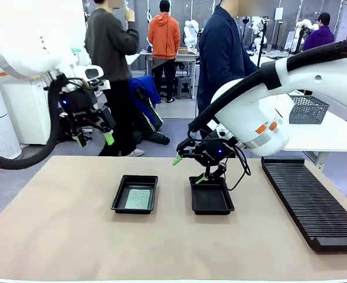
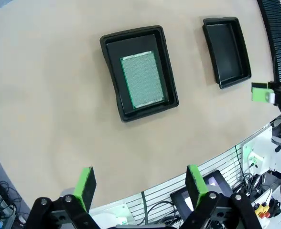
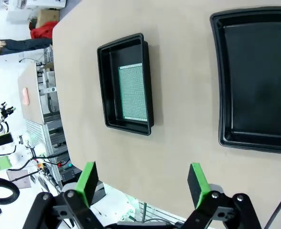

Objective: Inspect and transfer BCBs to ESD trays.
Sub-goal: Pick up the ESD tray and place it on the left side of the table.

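Two shallow black rectangular plastic trays are sitting side by side, slightly apart, on the tan bench [image 1: 73,236]. The left tray [image 1: 119,197] is holding one thin pale green rectangular board [image 1: 138,198]. The board is lying flat on its floor, nearer the wall that faces the other tray. The right tray [image 1: 212,211] is showing only bare black floor.

The left gripper [image 1: 94,139] is hanging high over the bench's far left edge, jaws spread wide and pinching nothing. The right gripper [image 1: 189,170] is hovering tilted well above the right tray, jaws likewise spread and carrying nothing.

A long black ribbed rack [image 1: 309,200] is lying along the bench's right side.

From the left wrist, the left gripper [image 2: 139,169] is looking down on both trays, and the board [image 2: 142,78] is showing a finely dotted green face. From the right wrist, the right gripper [image 3: 143,169] is facing the board [image 3: 132,93] and the empty tray [image 3: 257,81].

Several people are standing beyond the bench's far side.
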`<act>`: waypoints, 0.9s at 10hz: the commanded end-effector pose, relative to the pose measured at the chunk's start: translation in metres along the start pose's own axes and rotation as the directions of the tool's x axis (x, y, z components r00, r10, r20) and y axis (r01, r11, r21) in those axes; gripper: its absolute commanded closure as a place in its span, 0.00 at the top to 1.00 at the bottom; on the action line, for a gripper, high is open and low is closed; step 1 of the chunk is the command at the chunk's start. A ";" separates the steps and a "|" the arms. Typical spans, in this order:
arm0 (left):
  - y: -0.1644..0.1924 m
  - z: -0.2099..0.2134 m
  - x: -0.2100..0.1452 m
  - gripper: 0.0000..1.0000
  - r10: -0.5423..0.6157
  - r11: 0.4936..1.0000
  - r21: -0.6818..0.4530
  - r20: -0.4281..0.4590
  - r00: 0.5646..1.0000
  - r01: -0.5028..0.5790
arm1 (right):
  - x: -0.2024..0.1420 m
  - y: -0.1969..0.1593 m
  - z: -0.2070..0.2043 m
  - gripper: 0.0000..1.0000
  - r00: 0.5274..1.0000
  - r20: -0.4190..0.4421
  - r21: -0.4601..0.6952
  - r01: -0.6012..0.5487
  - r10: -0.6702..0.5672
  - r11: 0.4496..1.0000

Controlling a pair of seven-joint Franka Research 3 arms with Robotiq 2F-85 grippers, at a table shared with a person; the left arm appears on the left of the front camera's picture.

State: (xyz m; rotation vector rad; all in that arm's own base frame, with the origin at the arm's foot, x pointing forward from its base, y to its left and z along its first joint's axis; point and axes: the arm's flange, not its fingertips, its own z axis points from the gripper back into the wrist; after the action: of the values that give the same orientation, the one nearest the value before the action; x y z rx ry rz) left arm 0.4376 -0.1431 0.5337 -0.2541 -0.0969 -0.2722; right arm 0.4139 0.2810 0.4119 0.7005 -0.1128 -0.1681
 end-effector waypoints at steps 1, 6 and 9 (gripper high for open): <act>-0.007 -0.025 0.013 1.00 0.038 0.999 0.039 0.007 0.999 -0.038 | -0.002 -0.017 0.005 1.00 0.999 0.039 0.037 -0.003 0.001 0.999; -0.005 -0.104 0.047 1.00 0.149 0.985 0.088 -0.007 0.989 -0.147 | 0.012 -0.032 0.014 1.00 0.998 0.056 0.070 0.017 -0.021 0.997; 0.001 -0.141 0.057 1.00 0.229 0.963 0.135 0.055 0.972 -0.235 | 0.011 -0.017 0.013 1.00 0.999 0.032 0.040 0.032 -0.033 0.999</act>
State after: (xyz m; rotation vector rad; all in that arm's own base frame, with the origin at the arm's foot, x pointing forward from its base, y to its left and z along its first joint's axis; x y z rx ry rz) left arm 0.5002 -0.1864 0.4127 -0.1633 -0.1062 -0.0630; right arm 0.4218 0.2558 0.4113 0.7436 -0.1406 -0.2084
